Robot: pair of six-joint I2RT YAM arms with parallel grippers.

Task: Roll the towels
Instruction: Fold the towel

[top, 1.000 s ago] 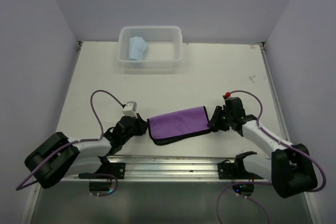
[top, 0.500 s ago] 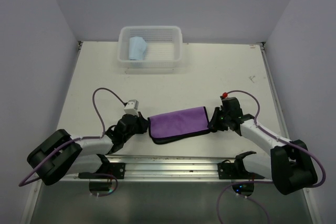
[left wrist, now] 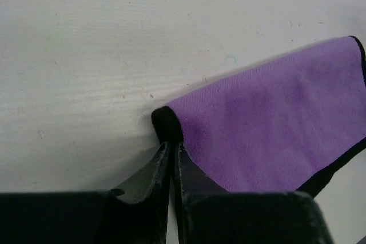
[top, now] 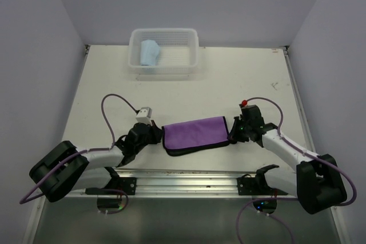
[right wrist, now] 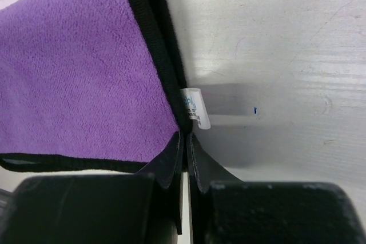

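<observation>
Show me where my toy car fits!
Bare table lies between the white basket and the purple towel, right out to both sides. Crowded at the towel's ends, where the left end effector and right end effector pinch it.

A white basket [top: 180,50] is sitting on the table [top: 240,78], well ahead of the left gripper [top: 158,136]; a metal rail [top: 189,180] is running behind it.

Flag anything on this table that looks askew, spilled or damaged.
Nothing stands out. The purple towel lies folded and slightly slanted, its ends pinched by the left gripper and right gripper. Its white tag sticks out, undamaged. The light blue towel sits rolled in the white basket.
</observation>
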